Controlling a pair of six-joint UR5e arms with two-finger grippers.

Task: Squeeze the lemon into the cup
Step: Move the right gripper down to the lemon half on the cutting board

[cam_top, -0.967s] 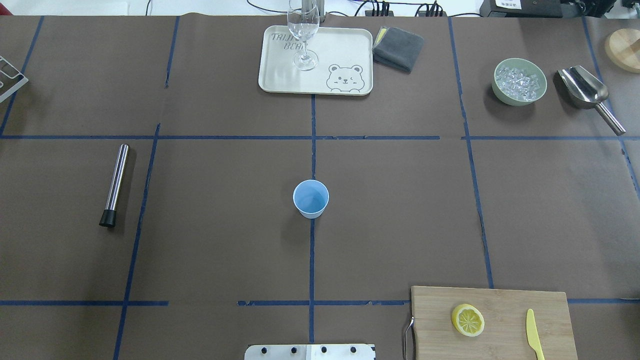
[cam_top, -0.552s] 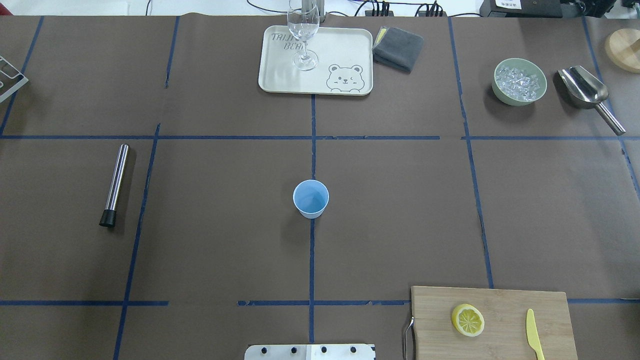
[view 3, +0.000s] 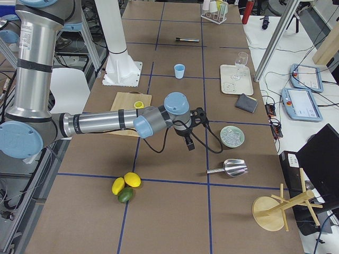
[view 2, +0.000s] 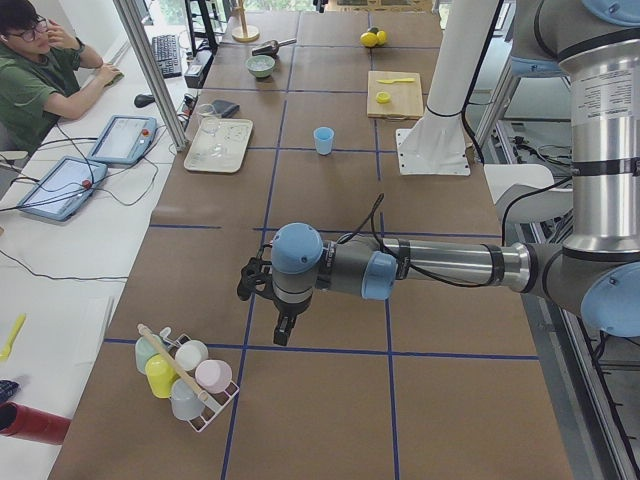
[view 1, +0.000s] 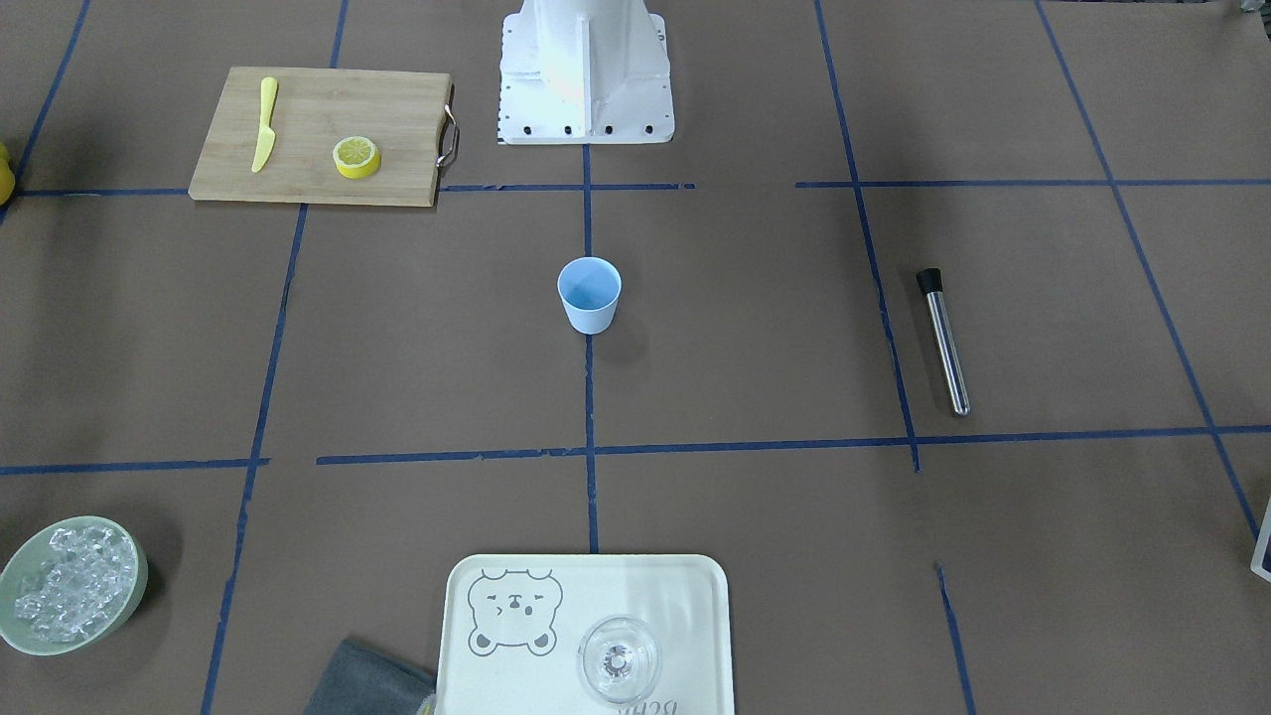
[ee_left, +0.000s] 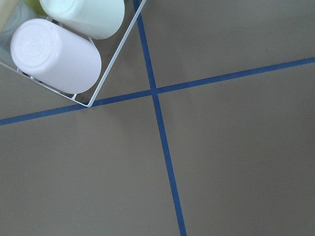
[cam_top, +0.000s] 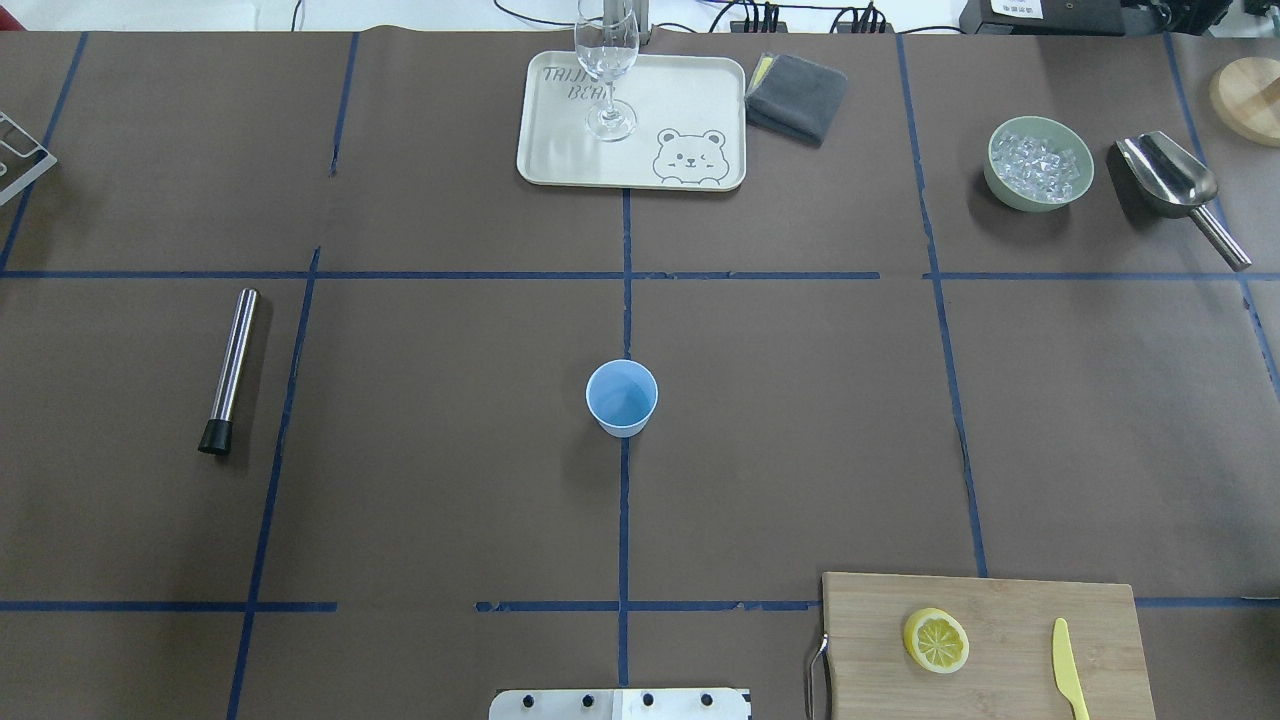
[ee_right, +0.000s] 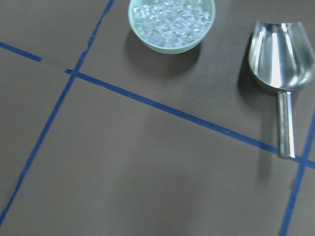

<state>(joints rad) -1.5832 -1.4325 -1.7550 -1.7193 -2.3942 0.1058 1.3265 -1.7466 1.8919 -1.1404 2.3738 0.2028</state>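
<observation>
The half lemon (cam_top: 936, 640) lies cut face up on a bamboo cutting board (cam_top: 1000, 600) at the near right; it also shows in the front-facing view (view 1: 356, 157). The light blue cup (cam_top: 622, 397) stands upright at the table's middle, also seen in the front-facing view (view 1: 589, 294). Neither gripper shows in the overhead or front-facing views. The left gripper (view 2: 283, 332) hangs over the table's far left end beside a cup rack. The right gripper (view 3: 189, 144) hangs over the far right end near the ice bowl. I cannot tell whether either is open or shut.
A yellow knife (cam_top: 1068, 668) lies on the board. A green bowl of ice (cam_top: 1038, 163) and steel scoop (cam_top: 1170, 180) sit back right. A tray (cam_top: 560, 150) with a glass (cam_top: 606, 60), a grey cloth (cam_top: 797, 95) and a steel muddler (cam_top: 230, 370) also sit on the table.
</observation>
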